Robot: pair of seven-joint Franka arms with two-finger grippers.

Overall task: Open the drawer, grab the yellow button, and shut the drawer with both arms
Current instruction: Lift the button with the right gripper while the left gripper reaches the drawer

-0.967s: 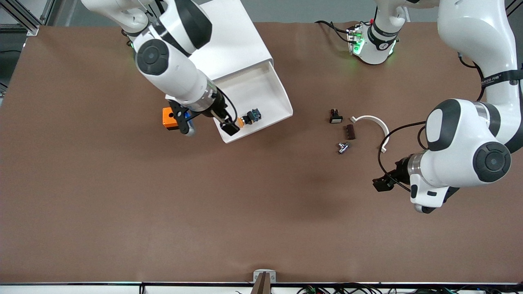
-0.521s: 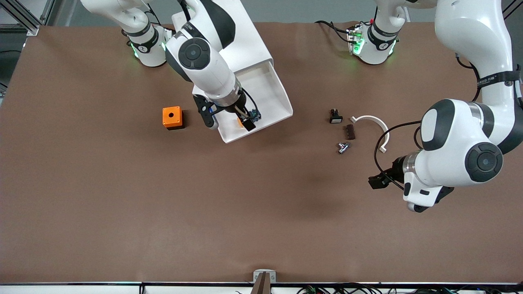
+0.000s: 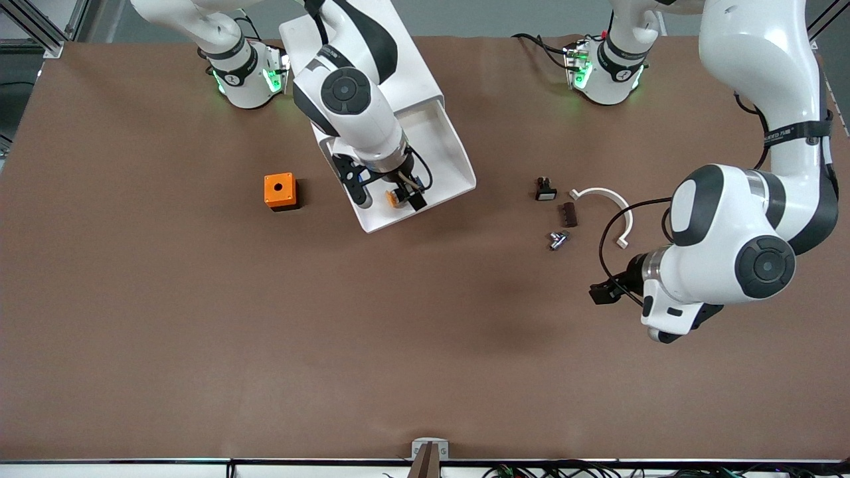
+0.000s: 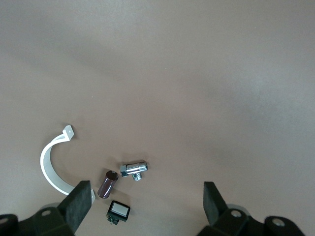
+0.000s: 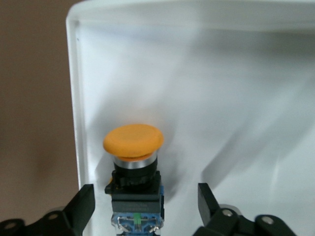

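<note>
Orange-capped button (image 5: 134,167) lies in the open drawer (image 3: 458,174), between the spread fingers of the right claw (image 5: 142,209); the right wrist view shows this gap. Left claw (image 4: 147,204), fingers apart, hangs over bare worktop (image 3: 199,332) near four small parts.
</note>
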